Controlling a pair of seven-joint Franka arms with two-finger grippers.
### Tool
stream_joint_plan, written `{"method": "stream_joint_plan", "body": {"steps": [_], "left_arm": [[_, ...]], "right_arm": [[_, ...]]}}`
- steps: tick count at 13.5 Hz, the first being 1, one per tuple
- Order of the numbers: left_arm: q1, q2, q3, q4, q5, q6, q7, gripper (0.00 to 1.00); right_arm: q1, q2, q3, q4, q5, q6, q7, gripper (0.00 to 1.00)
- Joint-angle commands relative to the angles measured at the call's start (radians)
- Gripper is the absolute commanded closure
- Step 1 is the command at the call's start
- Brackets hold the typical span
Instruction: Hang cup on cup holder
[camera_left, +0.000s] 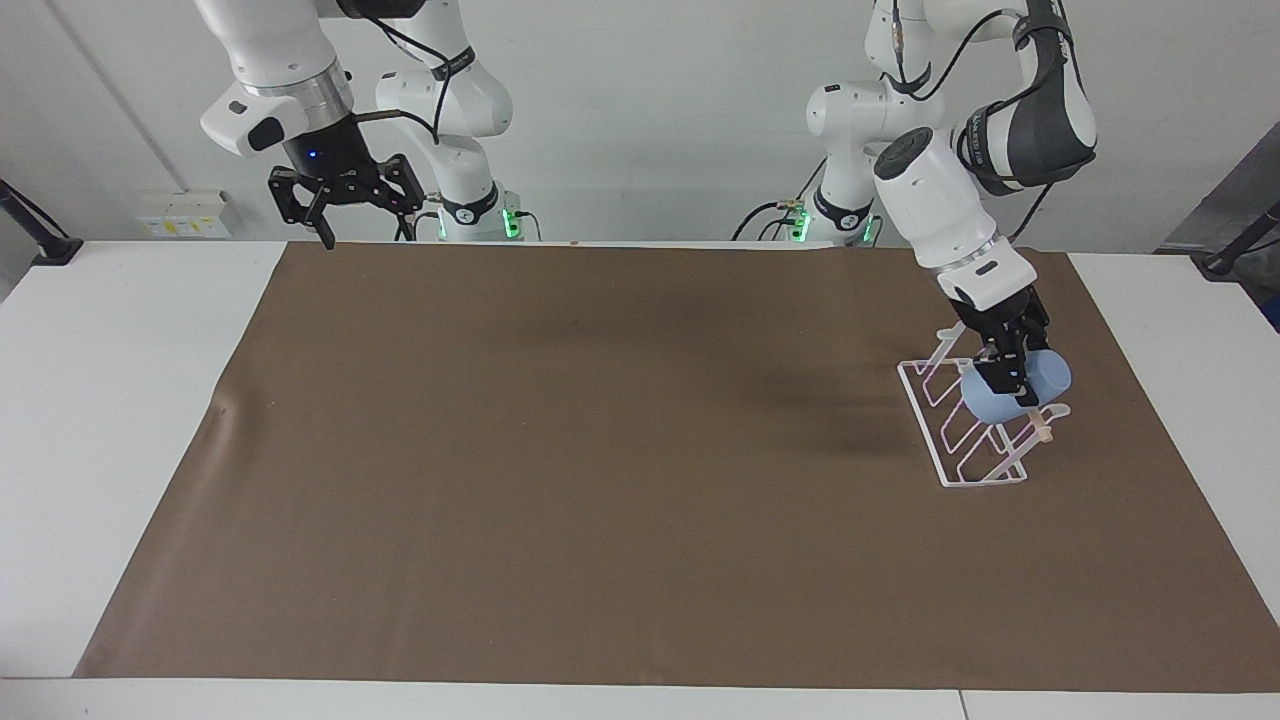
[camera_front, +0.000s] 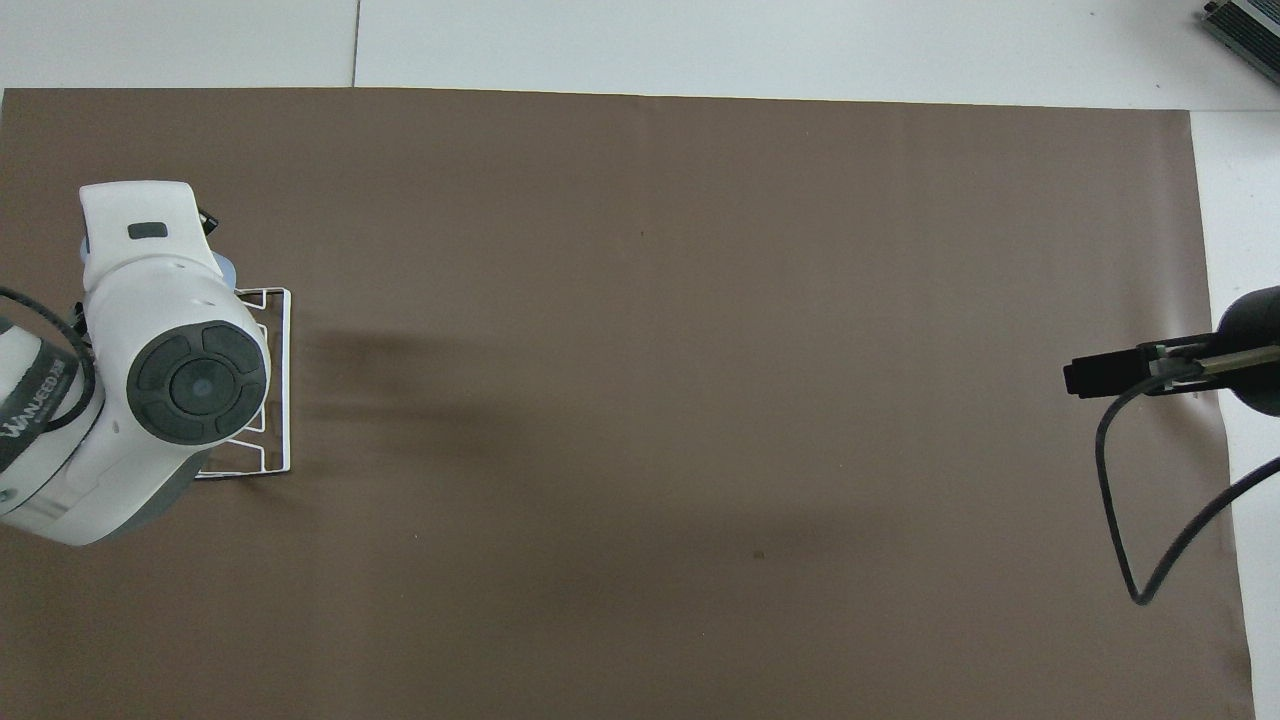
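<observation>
Cup (camera_left: 1005, 398) clamped in the left gripper (camera_left: 1008, 383) jaws, lying tilted on its side, long axis slanting across the cup holder (camera_left: 975, 425), low among the prongs near the dowel; seated or merely touching, cannot tell. Nearest arm by far: left, directly above. Right gripper (camera_left: 345, 195) still moving away, jaws spread, over the worktop edge, well apart.

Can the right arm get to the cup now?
Probably not easily. The right gripper is up at its own end, while the left gripper already holds the cup at the cup holder.
</observation>
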Motion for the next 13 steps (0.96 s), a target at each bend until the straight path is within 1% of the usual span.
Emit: {"method": "stream_joint_plan", "body": {"steps": [1,3,4,9,13], "left_arm": [[0.004,-0.01,0.0,-0.031,0.04,0.019,-0.042,1.0],[0.004,-0.01,-0.001,-0.045,0.086,0.021,-0.048,1.0],[0.004,-0.011,-0.001,-0.054,0.094,0.021,-0.065,1.0],[-0.006,-0.023,-0.001,-0.094,0.125,0.021,-0.09,1.0],[-0.008,-0.031,-0.001,-0.123,0.126,0.027,-0.098,1.0]], "right_arm": [[-0.032,-0.036,0.015,-0.07,-0.017,0.036,0.007,0.0],[-0.04,-0.072,0.016,-0.148,-0.017,0.092,0.007,0.0],[-0.04,-0.084,0.018,-0.171,-0.017,0.106,0.007,0.0],[-0.034,-0.089,0.018,-0.179,-0.018,0.108,0.002,0.0],[-0.04,-0.089,0.018,-0.179,-0.018,0.103,-0.002,0.0]]}}
